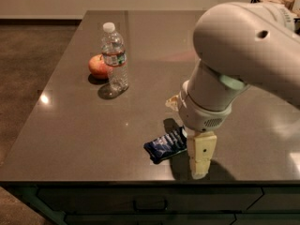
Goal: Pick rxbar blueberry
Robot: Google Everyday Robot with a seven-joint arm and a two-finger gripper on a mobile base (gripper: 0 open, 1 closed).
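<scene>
Currently: gripper (200, 154) low by table (70, 139) 6 o'clock edge, just 3 o'clock of rxbar blueberry (165, 145); jaws wide open.

Water bottle (115, 60), apple (97, 66) beside it, grey countertop (70, 125)

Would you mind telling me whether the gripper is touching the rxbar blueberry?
Cannot tell. In the camera view the gripper sits low at the right end of the rxbar blueberry; their outlines meet, but its height above the bar is unclear.
</scene>
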